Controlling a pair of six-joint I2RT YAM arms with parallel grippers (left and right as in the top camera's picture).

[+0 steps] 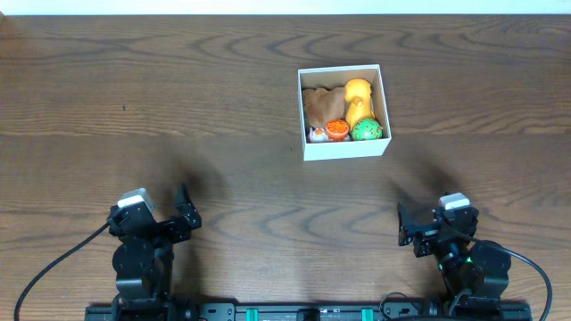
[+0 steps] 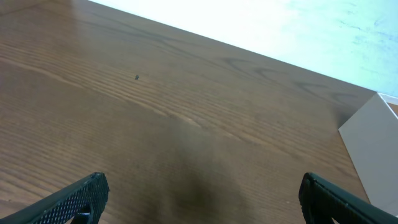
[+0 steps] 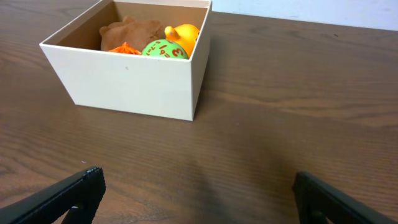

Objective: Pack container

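The container [image 1: 346, 147] is a small square white box standing upright on the wood table right of centre. It holds a yellow duck toy [image 1: 358, 94], a brown toy [image 1: 318, 105], an orange ball [image 1: 336, 130], a green ball [image 1: 365, 130] and a small white-and-red toy [image 1: 316, 135]. It shows in the right wrist view [image 3: 134, 81] with the toys inside, and its corner edge shows in the left wrist view [image 2: 375, 149]. My left gripper [image 2: 202, 196] is open and empty near the front left. My right gripper [image 3: 199, 196] is open and empty near the front right, well short of the box.
The wood table [image 1: 178, 107] runs to a pale far edge [image 1: 285, 7]. A small dark speck [image 1: 124, 108] lies on the left half. The arm bases and a rail [image 1: 294, 312] sit at the front edge.
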